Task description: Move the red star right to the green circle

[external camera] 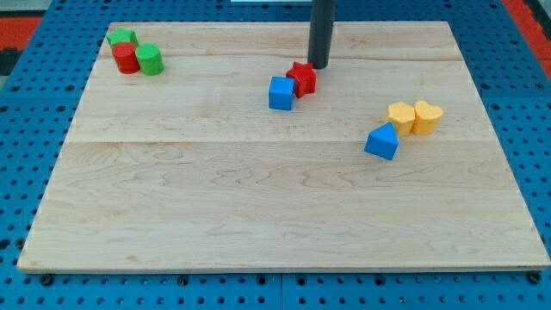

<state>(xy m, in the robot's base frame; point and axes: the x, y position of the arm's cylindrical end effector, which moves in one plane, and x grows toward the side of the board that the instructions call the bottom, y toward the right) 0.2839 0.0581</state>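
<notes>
One raised camera, angled down from the near edge across the whole wooden board [275, 207].

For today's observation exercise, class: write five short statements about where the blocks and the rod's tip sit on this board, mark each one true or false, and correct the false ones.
1. The red star touches the blue cube. True.
2. My tip rests at the view's bottom edge of the wooden board. False: it stands near the view's top, just right of and above the red star.
3. The green circle sits beside the red cylinder near the view's top left corner. True.
4. The blue triangle lies among the top-left cluster. False: it lies at the view's right, below the two yellow blocks.
5. The red star already adjoins the green circle. False: they are far apart.
</notes>
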